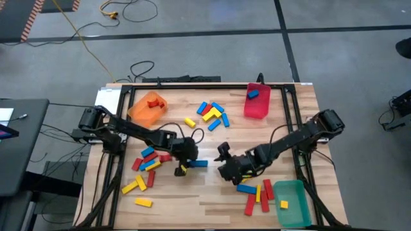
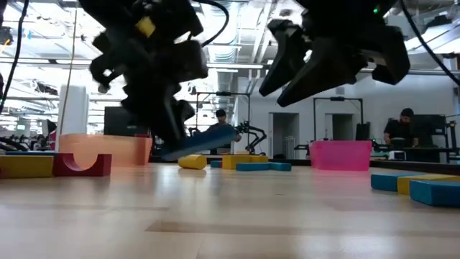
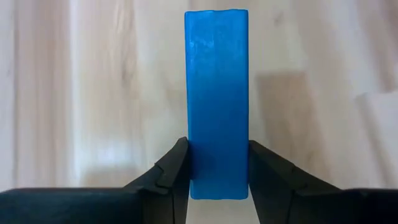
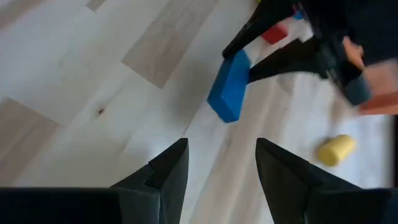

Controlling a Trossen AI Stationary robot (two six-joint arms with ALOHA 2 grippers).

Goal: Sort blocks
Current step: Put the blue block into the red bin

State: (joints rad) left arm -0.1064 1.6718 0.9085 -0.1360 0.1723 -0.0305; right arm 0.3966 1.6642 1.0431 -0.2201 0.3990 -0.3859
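- Gripping one blue block [image 3: 216,99] by its near end in my left claw [image 3: 217,171], tilted just off the table [image 1: 212,199], I judge it could pivot or slip, since most of it juts past my fingertips.
- My right claw [image 4: 216,171] hangs open nearby, empty; a swing toward it might knock the block.
- Counted: three bins, orange [image 1: 148,108], red [image 1: 256,101], green [image 1: 290,202]; the loose blocks are too bunched for me to count.

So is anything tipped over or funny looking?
The orange bin sits upright at the table's back left. The left hand holds a blue block tilted off the table.
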